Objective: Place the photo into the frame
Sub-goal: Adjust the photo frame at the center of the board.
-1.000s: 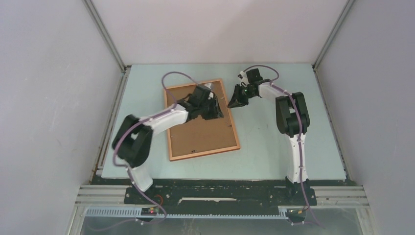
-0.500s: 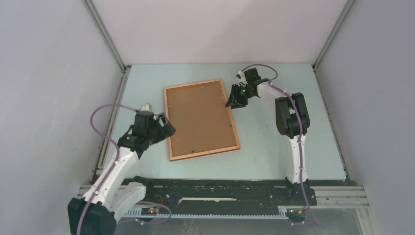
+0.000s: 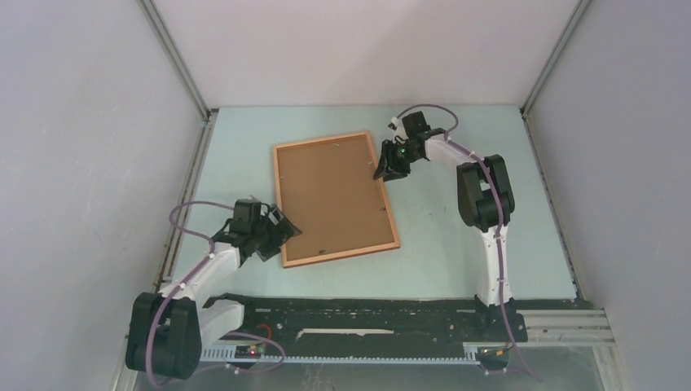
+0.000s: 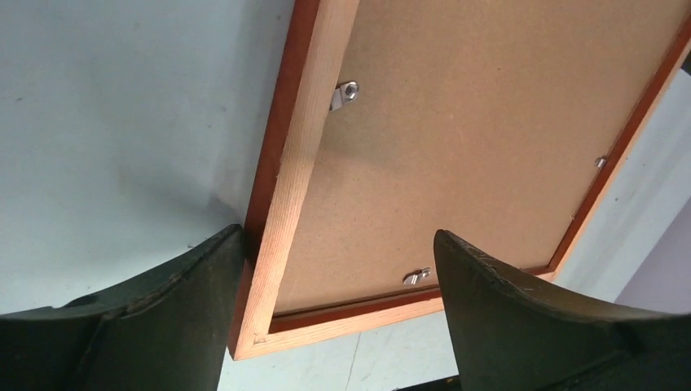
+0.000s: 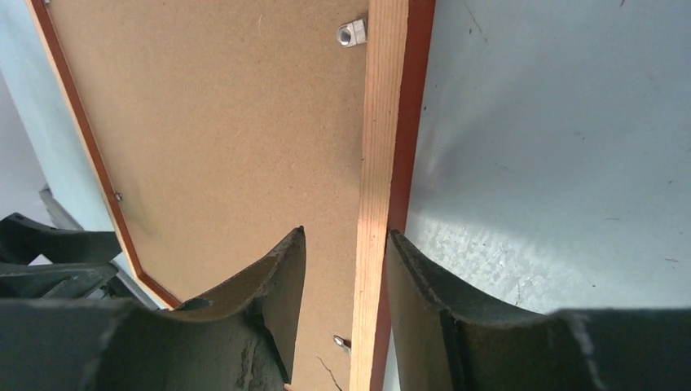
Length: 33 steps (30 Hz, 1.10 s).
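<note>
1. Plainly, the frame (image 3: 342, 253) lies face down on the table (image 3: 456, 244) with its backing board (image 3: 330, 195) in place. The photo is not visible; it may be beneath the board.
2. At the near-left corner, the left gripper (image 4: 338, 236) has its jaws wide and empty.
3. Over the far-right rail, the right gripper (image 5: 346, 236) has its jaws narrow and astride the wood. A gap shows on the board side, so it is not clamped.
4. Judging by its look, the thin wood is stiff and light, and likely to skid on the smooth table. Grip it across a rail near a corner, not by the board.
</note>
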{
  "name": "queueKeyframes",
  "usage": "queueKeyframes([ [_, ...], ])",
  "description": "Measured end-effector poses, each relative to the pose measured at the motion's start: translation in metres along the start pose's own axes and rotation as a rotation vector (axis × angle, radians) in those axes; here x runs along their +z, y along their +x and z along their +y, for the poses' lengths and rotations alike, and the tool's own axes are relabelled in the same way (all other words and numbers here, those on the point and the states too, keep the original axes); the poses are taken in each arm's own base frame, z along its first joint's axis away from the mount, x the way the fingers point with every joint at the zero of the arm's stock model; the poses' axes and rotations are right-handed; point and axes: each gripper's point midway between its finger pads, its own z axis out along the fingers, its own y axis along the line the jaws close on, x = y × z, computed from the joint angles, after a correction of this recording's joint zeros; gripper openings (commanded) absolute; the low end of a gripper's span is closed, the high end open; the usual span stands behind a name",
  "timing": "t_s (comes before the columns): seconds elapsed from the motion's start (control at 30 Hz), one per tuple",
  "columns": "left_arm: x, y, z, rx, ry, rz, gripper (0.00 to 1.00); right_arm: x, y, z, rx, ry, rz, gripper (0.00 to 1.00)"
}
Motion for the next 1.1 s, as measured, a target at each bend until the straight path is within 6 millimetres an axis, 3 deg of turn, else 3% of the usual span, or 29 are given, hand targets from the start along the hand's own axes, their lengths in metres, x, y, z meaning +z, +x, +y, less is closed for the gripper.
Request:
queueKeyframes([
  [0.13,0.002,0.006,-0.011,0.000,0.029,0.007,0.85,-0.001,-0.009,0.002,-0.040,0.040,-0.011,0.48],
  [0.3,0.004,0.043,-0.045,0.050,0.111,0.082,0.84,-0.002,-0.022,0.010,-0.087,0.046,-0.042,0.49],
  [0.53,0.010,0.122,-0.128,0.144,0.283,0.239,0.85,0.016,-0.022,0.045,-0.132,-0.057,-0.012,0.50],
  [0.67,0.012,0.157,-0.195,0.183,0.403,0.312,0.84,0.025,-0.041,0.048,-0.141,-0.088,-0.031,0.50],
  [0.73,0.009,0.168,-0.220,0.181,0.473,0.336,0.84,0.024,-0.049,0.047,-0.134,-0.106,-0.045,0.50],
  [0.83,0.003,0.171,-0.232,0.181,0.525,0.345,0.87,0.017,-0.056,0.039,-0.096,-0.127,-0.067,0.54],
  [0.93,-0.007,0.162,-0.234,0.207,0.544,0.312,0.89,0.001,-0.048,0.018,-0.010,-0.119,-0.085,0.70],
  [1.0,-0.019,0.147,-0.234,0.238,0.555,0.270,0.89,-0.017,-0.034,0.000,0.064,-0.094,-0.100,0.80],
  [1.1,-0.036,0.112,-0.232,0.261,0.567,0.179,0.89,-0.052,-0.016,-0.018,0.140,-0.024,-0.151,0.85],
])
